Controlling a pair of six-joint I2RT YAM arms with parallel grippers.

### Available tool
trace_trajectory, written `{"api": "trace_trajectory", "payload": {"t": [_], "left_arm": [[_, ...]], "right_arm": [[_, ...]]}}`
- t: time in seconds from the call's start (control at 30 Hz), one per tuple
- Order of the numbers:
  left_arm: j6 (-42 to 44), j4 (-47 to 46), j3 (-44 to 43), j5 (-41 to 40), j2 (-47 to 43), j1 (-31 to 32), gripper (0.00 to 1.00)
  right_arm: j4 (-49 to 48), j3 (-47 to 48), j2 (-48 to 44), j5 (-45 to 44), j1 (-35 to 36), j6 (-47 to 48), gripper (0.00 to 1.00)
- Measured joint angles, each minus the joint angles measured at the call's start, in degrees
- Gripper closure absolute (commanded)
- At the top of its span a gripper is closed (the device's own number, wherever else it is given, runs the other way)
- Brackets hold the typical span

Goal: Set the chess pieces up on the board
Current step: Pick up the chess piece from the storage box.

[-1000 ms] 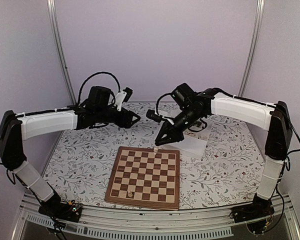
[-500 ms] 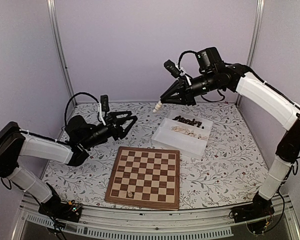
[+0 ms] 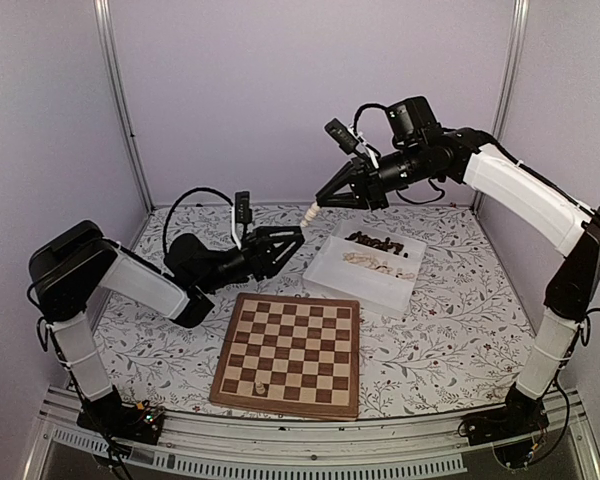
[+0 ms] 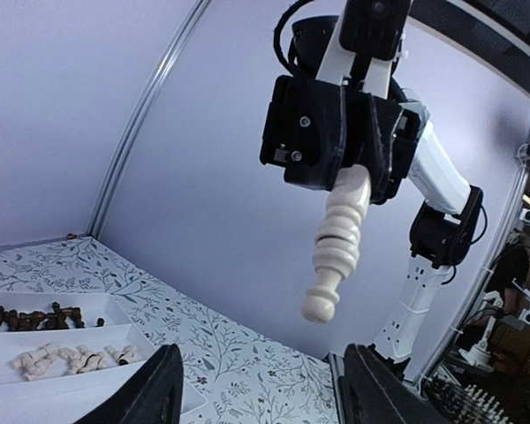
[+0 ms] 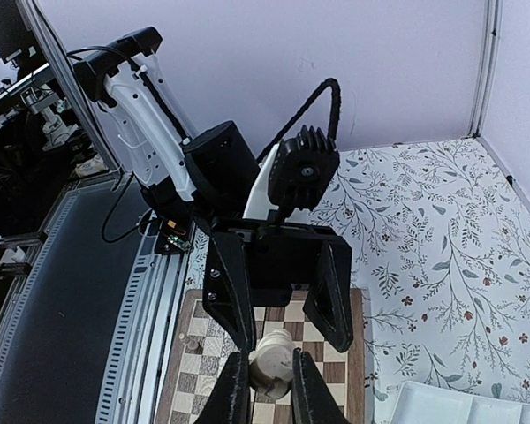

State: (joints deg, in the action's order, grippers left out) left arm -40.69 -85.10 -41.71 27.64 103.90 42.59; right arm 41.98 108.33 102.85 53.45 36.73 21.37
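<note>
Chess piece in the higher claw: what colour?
Pale cream; the chess piece shows best in the left wrist view.

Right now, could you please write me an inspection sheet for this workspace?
Surface: table covered by a leaf-patterned cloth.
Job's things: board lies in front of the arms, with one piece near its near-left corner. The white tray behind it holds dark pieces and pale pieces in separate compartments.
Clutter: nothing seen.
Grippers: right gripper is raised above the table, shut on a pale piece. Left gripper is open and empty, just below that piece.
Cables: black cables loop over both wrists, clear of the board.
Surroundings: lilac walls, metal posts.
</note>
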Motion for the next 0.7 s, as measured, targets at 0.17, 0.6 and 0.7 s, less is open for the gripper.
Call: {"api": "trace_trajectory", "payload": {"t": [0.17,0.6,0.7], "left_arm": [[-2.4,-0.4,-3.6,2.6,3.1,0.0,0.50],[-5.1,-1.4,-5.5,6.5,5.0,0.0,0.53],[-5.3,-1.6,-5.5,6.7,5.0,0.0,0.57]], "right_arm": [[0.0,0.0,0.2,0.4,0.0,-0.3,0.98],[0.0,0.0,1.9,0.1,0.0,-0.4,0.99],[0.0,0.0,2.4,-0.3,0.0,-0.4,0.99]]}}
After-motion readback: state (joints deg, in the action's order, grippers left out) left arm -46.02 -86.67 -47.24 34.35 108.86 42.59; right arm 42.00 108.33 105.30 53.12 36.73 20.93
